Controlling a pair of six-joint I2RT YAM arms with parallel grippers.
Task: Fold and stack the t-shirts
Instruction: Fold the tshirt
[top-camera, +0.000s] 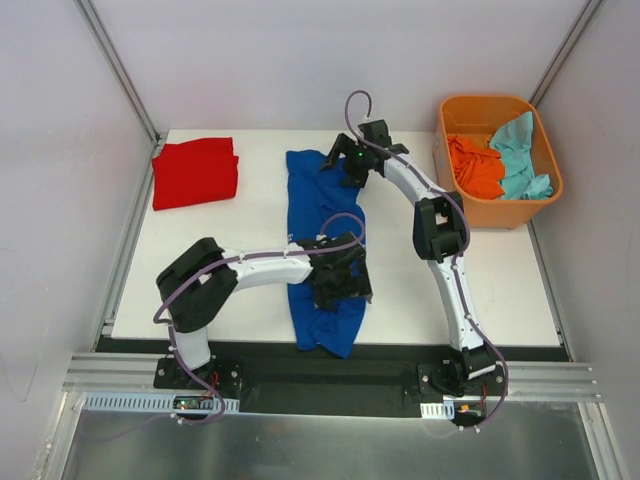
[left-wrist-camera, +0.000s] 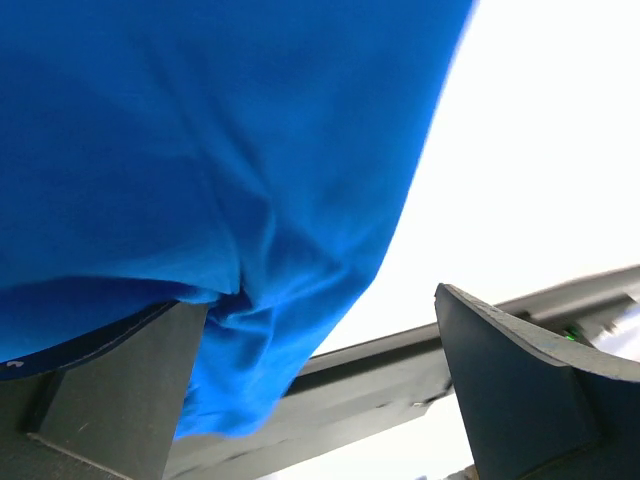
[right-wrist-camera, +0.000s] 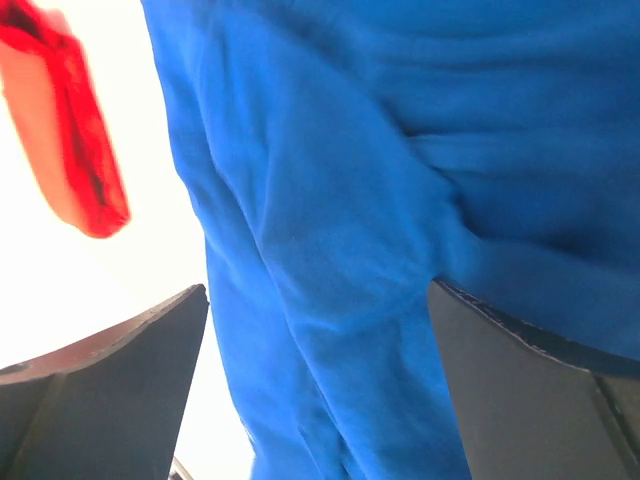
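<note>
Left pincer (top-camera: 338, 280): jaws wide apart, clamped on nothing, low over the near half of the blue shirt (top-camera: 310, 200).
Left fingers (left-wrist-camera: 110, 400): one is partly covered by the shirt's edge, the other stands off the cloth over bare table (top-camera: 240, 225).
Right pincer (top-camera: 352, 165): jaws wide apart, holding nothing, over the shirt's far right corner.
Right fingers (right-wrist-camera: 540, 400): blue cloth fills the gap between them.
Blue shirt: a long, rumpled strip down the middle of the table, its near end hanging over the table edge.
Red shirt (top-camera: 195, 172): folded, well left of the blue shirt's far end.
Orange tub (top-camera: 500, 215): well right of the blue shirt's far end.
Orange shirt (top-camera: 475, 165), teal shirt (top-camera: 518, 150): crumpled side by side inside the tub.
</note>
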